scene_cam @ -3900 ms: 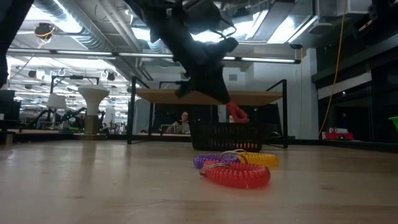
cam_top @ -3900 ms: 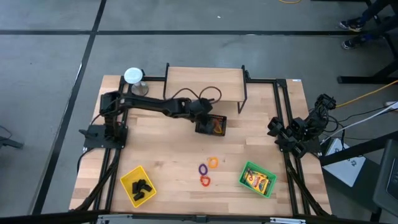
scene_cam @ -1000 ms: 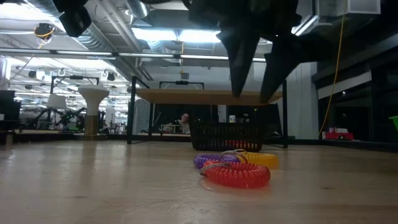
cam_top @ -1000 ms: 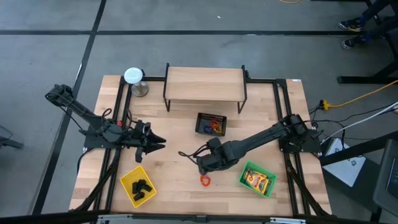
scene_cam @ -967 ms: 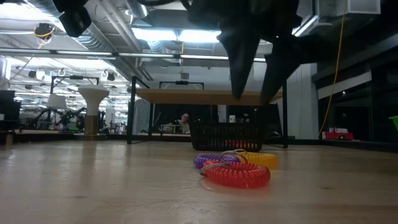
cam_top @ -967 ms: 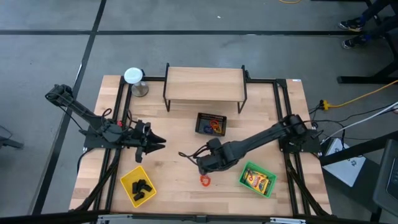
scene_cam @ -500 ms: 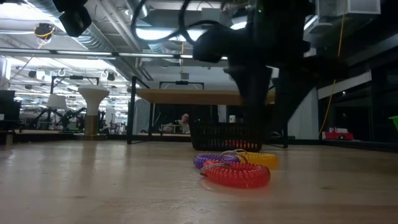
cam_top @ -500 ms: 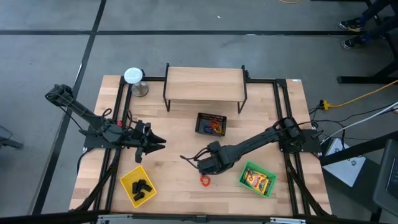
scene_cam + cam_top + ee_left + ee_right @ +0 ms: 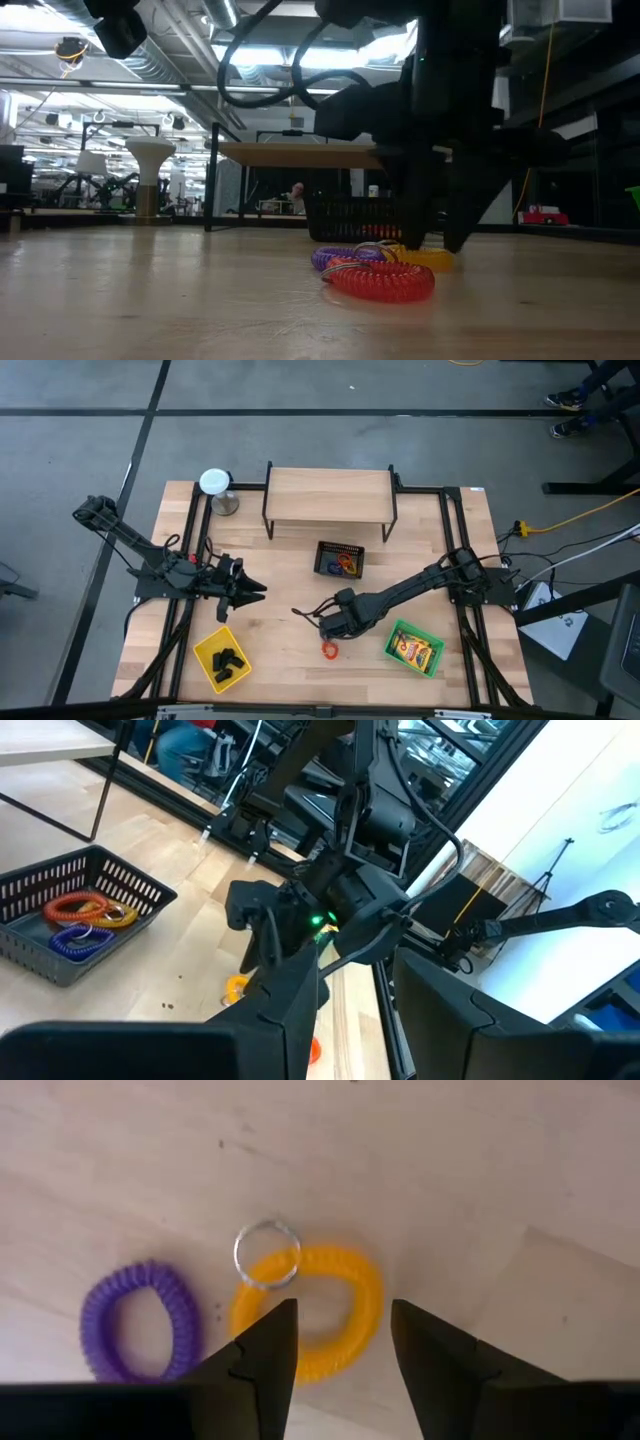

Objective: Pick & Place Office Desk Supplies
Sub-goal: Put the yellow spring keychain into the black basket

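My right gripper (image 9: pixel 340 1350) is open and reaches down to the table over a yellow coil ring (image 9: pixel 310 1315). Its fingertips stand either side of that ring's right arc. A purple coil ring (image 9: pixel 135 1320) lies beside it, and a small metal split ring (image 9: pixel 267 1252) sits on the yellow ring's far side. A red coil ring (image 9: pixel 380 280) lies in front of both on the wood. My left gripper (image 9: pixel 250 592) waits open above the table's left part. My right gripper comes at the yellow ring from above, pointing down, with its fingertips (image 9: pixel 455 238) down at the tabletop beside the ring (image 9: pixel 428 257). I cannot tell whether they touch it. The ring lies flat on the table.
A black mesh basket (image 9: pixel 340 558) with coil rings stands behind the right gripper. A green tray (image 9: pixel 413 648) with crayon packs is at the near right, and a yellow tray (image 9: pixel 222 658) with black clips at the near left. A wooden shelf (image 9: pixel 330 495) and a white-topped round object (image 9: pixel 213 485) stand at the far edge.
My right gripper has come down and across from high up at the table's right side until its fingertips reach the table at the yellow ring. The rings have stayed where they were.
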You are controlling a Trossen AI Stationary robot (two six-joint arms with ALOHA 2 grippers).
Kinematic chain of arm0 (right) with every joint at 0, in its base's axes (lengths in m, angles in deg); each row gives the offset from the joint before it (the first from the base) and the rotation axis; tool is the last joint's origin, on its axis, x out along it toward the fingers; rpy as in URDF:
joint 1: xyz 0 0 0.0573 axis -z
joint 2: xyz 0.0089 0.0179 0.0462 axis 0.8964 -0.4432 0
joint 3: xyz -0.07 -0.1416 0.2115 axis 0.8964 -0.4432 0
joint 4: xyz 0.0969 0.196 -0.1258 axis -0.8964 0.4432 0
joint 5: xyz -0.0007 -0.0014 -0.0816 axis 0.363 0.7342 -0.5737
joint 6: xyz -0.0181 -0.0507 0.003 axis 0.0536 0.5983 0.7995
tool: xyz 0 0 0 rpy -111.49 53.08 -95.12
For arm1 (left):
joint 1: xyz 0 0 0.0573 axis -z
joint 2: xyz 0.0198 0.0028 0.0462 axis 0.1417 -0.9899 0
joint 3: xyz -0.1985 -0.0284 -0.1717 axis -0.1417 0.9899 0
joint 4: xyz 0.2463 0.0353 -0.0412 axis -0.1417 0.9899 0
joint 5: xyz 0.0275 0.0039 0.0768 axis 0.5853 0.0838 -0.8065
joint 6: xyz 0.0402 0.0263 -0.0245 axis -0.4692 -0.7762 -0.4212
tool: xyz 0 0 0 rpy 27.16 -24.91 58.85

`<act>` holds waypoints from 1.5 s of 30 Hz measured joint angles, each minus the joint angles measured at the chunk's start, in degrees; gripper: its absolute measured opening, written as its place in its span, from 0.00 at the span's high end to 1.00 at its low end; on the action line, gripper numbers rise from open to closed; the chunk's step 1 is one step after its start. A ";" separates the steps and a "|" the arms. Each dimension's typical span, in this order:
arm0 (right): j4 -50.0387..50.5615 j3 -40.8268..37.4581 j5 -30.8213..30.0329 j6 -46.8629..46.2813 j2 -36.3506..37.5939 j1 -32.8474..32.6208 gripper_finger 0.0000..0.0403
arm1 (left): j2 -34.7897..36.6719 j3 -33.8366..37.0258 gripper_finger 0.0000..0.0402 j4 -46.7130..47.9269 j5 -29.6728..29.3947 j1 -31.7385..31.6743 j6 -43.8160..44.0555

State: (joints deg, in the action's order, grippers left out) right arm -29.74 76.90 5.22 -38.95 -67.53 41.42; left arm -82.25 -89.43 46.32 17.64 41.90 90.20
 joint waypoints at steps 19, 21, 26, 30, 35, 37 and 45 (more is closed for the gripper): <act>-4.41 -6.16 3.15 -4.03 0.79 1.40 0.82 | 0.00 -0.02 0.68 0.37 0.11 0.00 -0.02; -4.55 -6.19 3.27 -3.91 0.79 1.50 0.91 | 0.00 -0.02 0.68 0.93 0.09 0.00 0.01; -5.95 -6.38 3.50 -3.85 1.20 1.94 0.96 | 0.00 -0.02 0.68 1.55 0.09 0.00 0.00; -11.64 -6.78 1.65 -3.82 3.25 2.36 0.98 | 0.00 -0.02 0.68 1.15 0.07 0.00 0.00; -19.60 -6.43 -7.51 -2.28 10.49 3.21 0.99 | 0.00 -0.02 0.68 0.95 0.02 0.00 -0.46; -20.85 -6.64 -12.58 -1.12 13.01 3.66 0.99 | 0.00 -0.02 0.68 0.90 0.02 0.00 -0.52; -19.32 -6.45 -23.10 8.12 20.52 9.59 1.00 | 0.00 -0.09 0.68 0.60 -0.02 -0.07 -0.66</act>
State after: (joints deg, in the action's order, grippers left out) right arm -49.07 70.45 -17.87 -30.83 -47.01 51.01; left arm -82.25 -89.51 46.92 17.62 41.83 89.55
